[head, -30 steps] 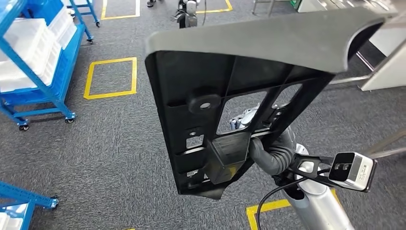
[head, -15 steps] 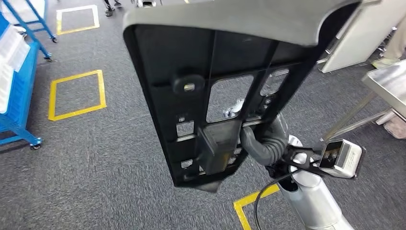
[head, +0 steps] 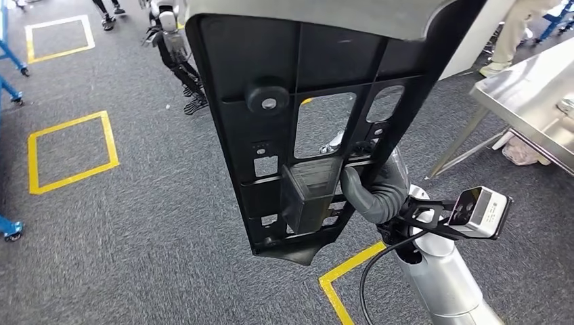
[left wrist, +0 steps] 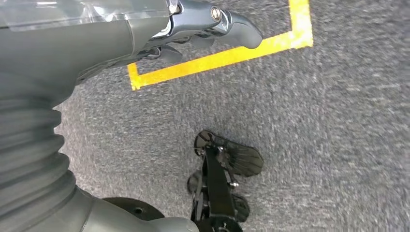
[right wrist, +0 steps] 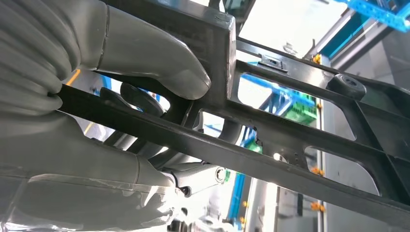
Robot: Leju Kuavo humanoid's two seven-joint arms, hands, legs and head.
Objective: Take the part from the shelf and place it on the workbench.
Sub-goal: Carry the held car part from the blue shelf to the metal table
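Note:
The part (head: 304, 122) is a large black ribbed plastic panel with a grey top edge, held upright close in front of me in the head view. My right hand (head: 371, 194) grips its lower rib from behind, with the thumb hooked over the crossbar beside a box-shaped boss. In the right wrist view the thumb (right wrist: 145, 53) presses on the panel's (right wrist: 295, 130) crossbar and the darker fingers sit behind it. A steel workbench (head: 524, 91) stands at the far right. My left hand (left wrist: 193, 29) hangs over the grey carpet, holding nothing, its fingers loosely apart.
Grey carpet carries yellow taped squares (head: 68, 152) and a yellow corner mark (head: 338, 274). Another robot (head: 172, 47) stands at the back left. A person's legs (head: 511, 37) are beyond the workbench. A blue cart's wheel (head: 10, 230) sits at the left edge.
The whole view has swung, so the camera has turned: the blue shelves slid out to the left and the steel workbench came in at the right. My right hand keeps its grip on the panel.

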